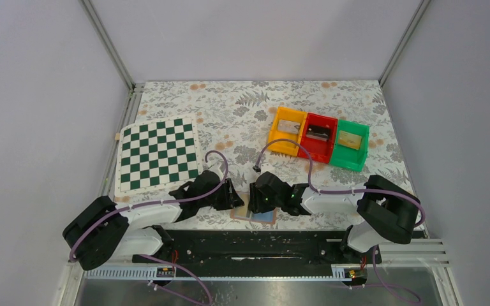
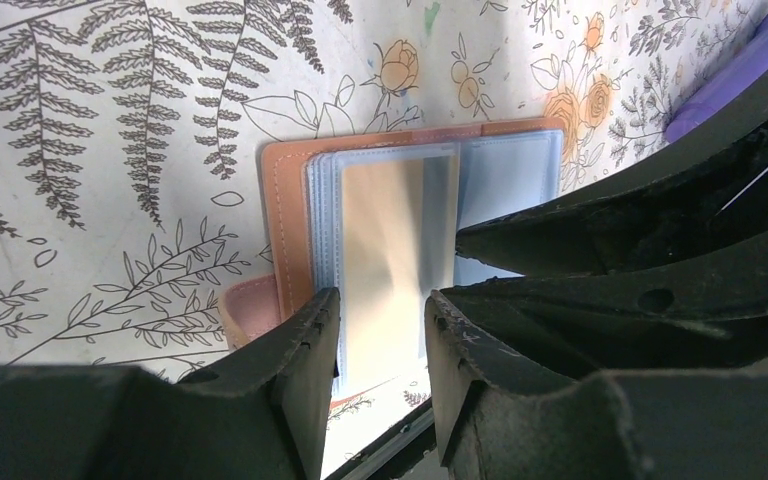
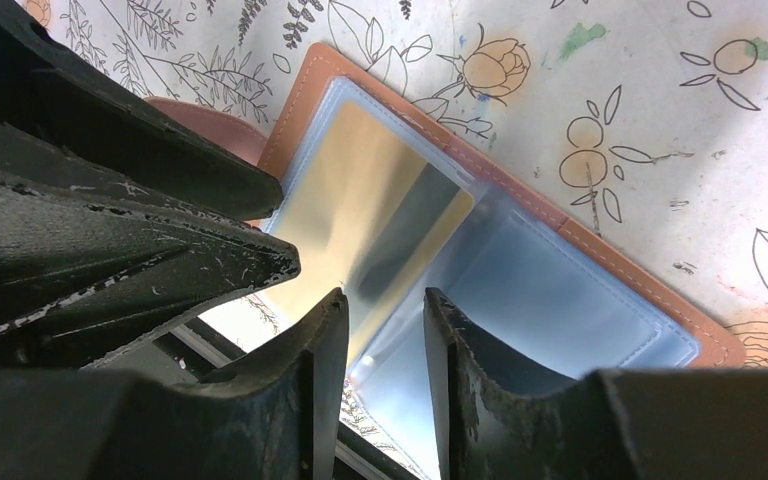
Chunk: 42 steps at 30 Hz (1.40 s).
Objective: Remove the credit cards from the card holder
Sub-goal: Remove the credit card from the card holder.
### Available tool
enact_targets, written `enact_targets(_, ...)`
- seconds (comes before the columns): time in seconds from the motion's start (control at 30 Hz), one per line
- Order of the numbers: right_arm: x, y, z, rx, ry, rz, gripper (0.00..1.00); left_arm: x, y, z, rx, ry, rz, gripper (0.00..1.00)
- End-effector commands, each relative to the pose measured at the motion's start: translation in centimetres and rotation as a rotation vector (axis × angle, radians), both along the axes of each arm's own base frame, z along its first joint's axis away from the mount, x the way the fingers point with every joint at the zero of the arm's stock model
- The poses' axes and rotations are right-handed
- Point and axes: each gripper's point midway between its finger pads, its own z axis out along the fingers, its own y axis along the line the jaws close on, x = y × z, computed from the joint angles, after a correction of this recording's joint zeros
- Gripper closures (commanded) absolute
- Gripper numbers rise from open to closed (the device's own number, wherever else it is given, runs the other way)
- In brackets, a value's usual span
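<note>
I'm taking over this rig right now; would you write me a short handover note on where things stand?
Left gripper: jaws partly open, nothing gripped, tips over the open card holder's near edge.
Right gripper: partly open too, nothing gripped, over the same holder from the other side.
Holder lies open at the table's near edge, a yellowish card inside its clear sleeve.
Done: holder open. Left: pull out that card; whether more cards are inside I cannot tell.
</note>
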Motion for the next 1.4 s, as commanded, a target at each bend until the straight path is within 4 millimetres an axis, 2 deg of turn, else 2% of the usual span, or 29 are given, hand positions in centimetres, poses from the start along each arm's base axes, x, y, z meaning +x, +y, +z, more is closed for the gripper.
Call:
enact_targets(0.0, 0.4, -0.3, 0.1, 0.0, -0.017, -0.022, 0.59, 0.1, -0.7, 0.6, -0.047, -0.018, -0.018, 0.64)
enact_targets(0.13, 0.4, -0.2, -0.1, 0.002, -0.011, -0.021, 0.58, -0.3, -1.4, 0.9, -0.098, -0.004, -0.035, 0.64)
enact_targets(0.67, 0.4, 0.5, 1.0, 0.122, -0.053, -0.018, 0.55, -1.0, -3.3, 4.6, -0.289, -0.034, -0.084, 0.66)
enact_targets(0.87, 0.8, -0.1, 2.6, 0.165, -0.105, -0.047, 0.55, -0.8, -3.8, 5.4, -0.318, -0.052, -0.099, 0.66)
enact_targets(1.17, 0.8, -1.5, 2.7, 0.198, -0.133, -0.094, 0.55, -0.3, -4.6, 6.6, -0.36, -0.087, -0.11, 0.67)
enact_targets(1.37, 1.0, -2.4, 3.2, 0.201, -0.169, -0.117, 0.55, -1.0, -6.1, 6.9, -0.383, -0.075, -0.154, 0.67)
